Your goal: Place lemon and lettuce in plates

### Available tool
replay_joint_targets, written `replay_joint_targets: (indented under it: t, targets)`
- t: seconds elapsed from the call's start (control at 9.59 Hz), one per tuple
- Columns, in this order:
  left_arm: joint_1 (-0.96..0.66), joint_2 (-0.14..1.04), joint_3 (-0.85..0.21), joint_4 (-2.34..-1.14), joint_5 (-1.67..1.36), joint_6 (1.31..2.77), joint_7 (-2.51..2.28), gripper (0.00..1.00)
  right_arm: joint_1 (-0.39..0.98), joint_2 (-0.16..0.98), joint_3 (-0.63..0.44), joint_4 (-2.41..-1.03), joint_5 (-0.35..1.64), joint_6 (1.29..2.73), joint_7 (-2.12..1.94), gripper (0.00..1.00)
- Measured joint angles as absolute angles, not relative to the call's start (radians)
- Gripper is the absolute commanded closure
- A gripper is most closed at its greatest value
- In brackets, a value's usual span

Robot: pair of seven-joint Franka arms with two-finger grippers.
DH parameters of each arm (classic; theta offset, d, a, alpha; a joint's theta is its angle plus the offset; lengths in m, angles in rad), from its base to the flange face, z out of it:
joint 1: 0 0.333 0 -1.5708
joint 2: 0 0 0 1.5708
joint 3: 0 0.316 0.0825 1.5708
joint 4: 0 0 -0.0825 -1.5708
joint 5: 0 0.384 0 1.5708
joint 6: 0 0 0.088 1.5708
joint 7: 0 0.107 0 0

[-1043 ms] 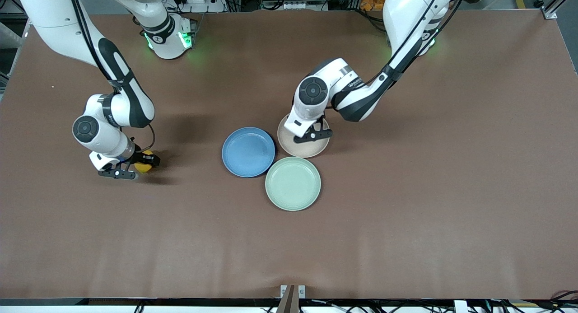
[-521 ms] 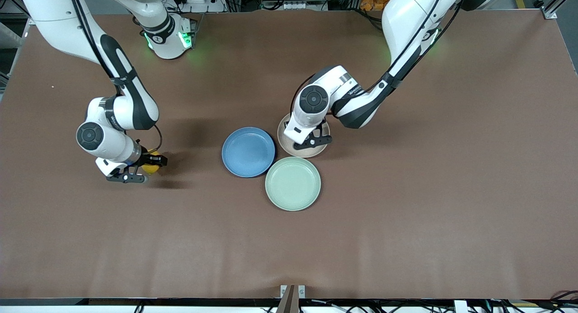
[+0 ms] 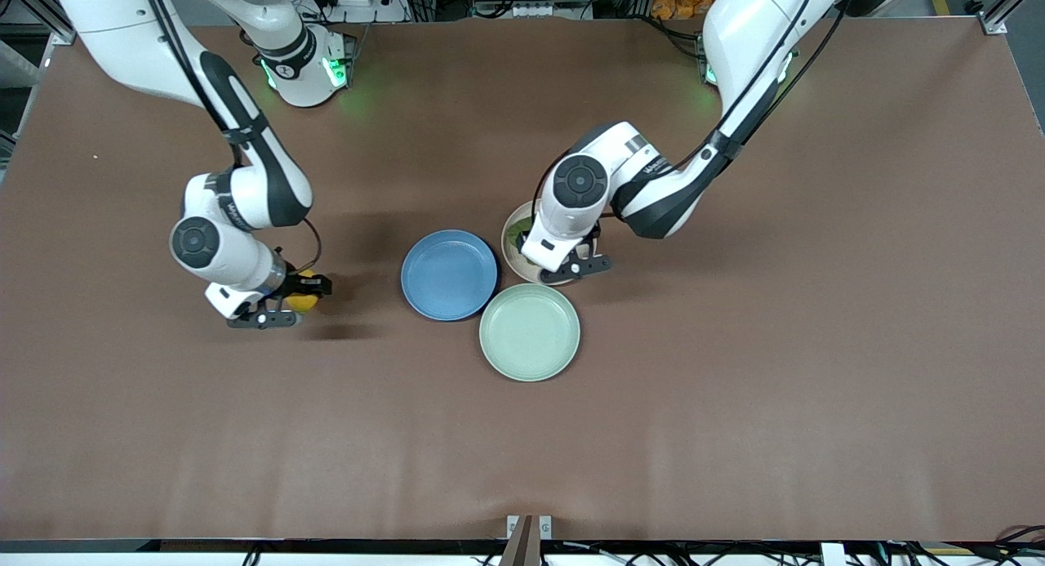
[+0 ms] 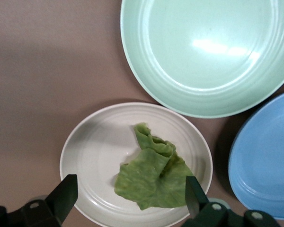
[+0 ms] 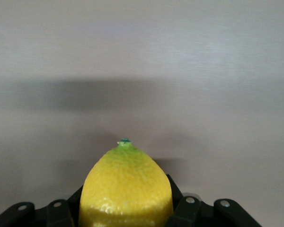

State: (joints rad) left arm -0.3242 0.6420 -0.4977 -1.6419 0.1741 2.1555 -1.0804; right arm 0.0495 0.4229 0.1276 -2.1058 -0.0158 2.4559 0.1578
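Front view: a brown desk (image 3: 735, 403) holds three round plates clustered near its middle, rims touching or nearly so. The blue plate (image 3: 449, 274) lies toward the right arm's end, the beige plate (image 3: 514, 231) is beside it and mostly covered by the left arm, and the mint-green plate (image 3: 530, 332) lies nearest the camera. The left gripper (image 3: 571, 265) hangs over the beige plate's edge. The right gripper (image 3: 282, 303) is over bare desk, well apart from the blue plate, with its jaws clamped on the lemon (image 3: 303, 301). Wide bare desk surrounds the plates on every side.

Left wrist view: the lettuce (image 4: 154, 177) lies crumpled inside the beige plate (image 4: 92, 156), free of the fingers (image 4: 61, 196), which stand wide apart on either side of it. The mint-green plate (image 4: 180, 90) and blue plate (image 4: 265, 165) sit just beside the beige rim.

Right wrist view: the lemon (image 5: 126, 187), green tip outward, is pinched between the black jaws above plain desk (image 5: 142, 56).
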Motion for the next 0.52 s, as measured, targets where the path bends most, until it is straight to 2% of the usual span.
replay_joint_targets:
  t: [0.21, 0.52]
  targets:
    - [-0.322, 0.613, -0.467, -1.638, 0.191, 2.155, -1.08, 0.0, 0.063, 0.422, 0.202, -2.07, -0.016, 2.438, 0.261, 0.63]
    - [-0.311, 0.589, -0.393, -1.619, 0.28, 2.153, -1.071, 0.0, 0.163, 0.422, 0.222, -1.977, -0.016, 2.32, 0.403, 0.63]
